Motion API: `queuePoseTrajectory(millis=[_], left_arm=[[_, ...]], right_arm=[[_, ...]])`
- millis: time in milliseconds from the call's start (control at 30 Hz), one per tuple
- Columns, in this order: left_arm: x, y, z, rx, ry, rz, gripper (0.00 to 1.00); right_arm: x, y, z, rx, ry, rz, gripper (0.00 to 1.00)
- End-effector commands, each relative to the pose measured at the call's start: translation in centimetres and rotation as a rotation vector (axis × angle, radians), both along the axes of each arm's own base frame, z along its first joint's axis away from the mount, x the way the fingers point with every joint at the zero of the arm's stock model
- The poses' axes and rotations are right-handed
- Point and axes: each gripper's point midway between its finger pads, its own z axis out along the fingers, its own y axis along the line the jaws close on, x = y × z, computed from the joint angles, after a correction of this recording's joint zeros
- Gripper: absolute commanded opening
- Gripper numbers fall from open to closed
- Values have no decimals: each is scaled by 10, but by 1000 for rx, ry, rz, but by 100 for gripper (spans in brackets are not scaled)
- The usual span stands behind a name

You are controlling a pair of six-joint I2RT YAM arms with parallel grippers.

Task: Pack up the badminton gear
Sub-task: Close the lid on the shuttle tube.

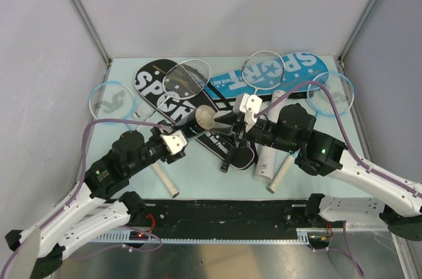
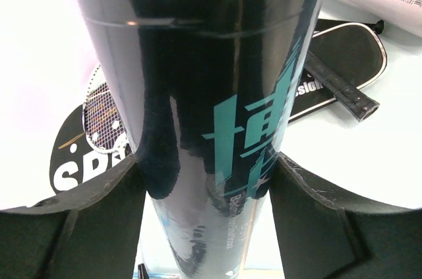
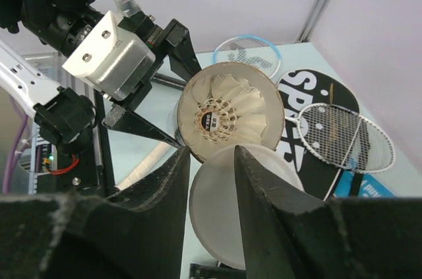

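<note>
My left gripper [image 1: 192, 128] [image 2: 208, 180] is shut on a glossy black tube [image 2: 198, 61] with teal print, holding it tilted off the table. Its open mouth [image 1: 206, 119] faces the right wrist camera. A white shuttlecock [image 3: 227, 115] sits inside the mouth, feathers outward. My right gripper [image 1: 232, 127] [image 3: 211, 150] is just in front of the mouth, shut on a translucent white cap [image 3: 214, 206]. The cap's left edge meets the left finger, and its right part is hidden behind the right finger. The cap overlaps the lower rim of the tube mouth.
A black "SPORT" cover [image 1: 158, 84] and a blue one [image 1: 290, 68] lie at the back. Silver rackets [image 1: 186, 78] [image 1: 264, 71] rest on them. Light-blue rackets [image 1: 111, 101] [image 1: 331, 93] lie at either side. White tubes [image 1: 265, 160] [image 1: 165, 180] lie near the arms. Walls enclose the table.
</note>
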Motion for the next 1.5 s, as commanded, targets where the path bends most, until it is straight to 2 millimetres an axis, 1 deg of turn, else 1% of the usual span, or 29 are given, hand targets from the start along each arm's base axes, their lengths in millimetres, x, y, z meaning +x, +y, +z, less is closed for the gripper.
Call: queuePoseTrajectory(millis=[0, 67, 167, 200, 267, 367, 500, 833, 900, 1000, 1167, 1333, 1467], left_arm=[[2, -9, 39, -96, -75, -21, 16], [1, -9, 39, -99, -71, -23, 16], [1, -8, 40, -104, -74, -16, 16], [2, -7, 40, -105, -75, -12, 16], [2, -6, 40, -103, -77, -8, 16], [5, -4, 39, -95, -80, 8, 16], [8, -4, 35, -80, -75, 24, 16], [8, -6, 32, -77, -63, 15, 16], [8, -6, 33, -81, -61, 15, 16], [8, -7, 34, -94, -52, 21, 16], [6, -9, 42, -131, -38, 19, 16], [2, -13, 51, -182, -27, 1, 16], [-1, -16, 57, -214, -16, -10, 16]], right_arm=[[4, 6, 10, 48, 68, -18, 34], [5, 9, 6, 42, 88, -27, 27], [5, 12, 5, 48, 103, -33, 8], [5, 12, 7, 55, 104, -36, 4], [7, 11, 8, 65, 109, -47, 1], [8, 10, 15, 90, 108, -57, 0], [6, 6, 35, 158, 82, -54, 0], [10, 11, 66, 282, 31, -61, 0], [10, 13, 68, 297, 38, -55, 0], [9, 20, 65, 308, 59, -37, 0], [5, 28, 57, 349, 113, -15, 0], [3, 29, 55, 423, 181, -8, 0], [0, 28, 52, 450, 218, 5, 0]])
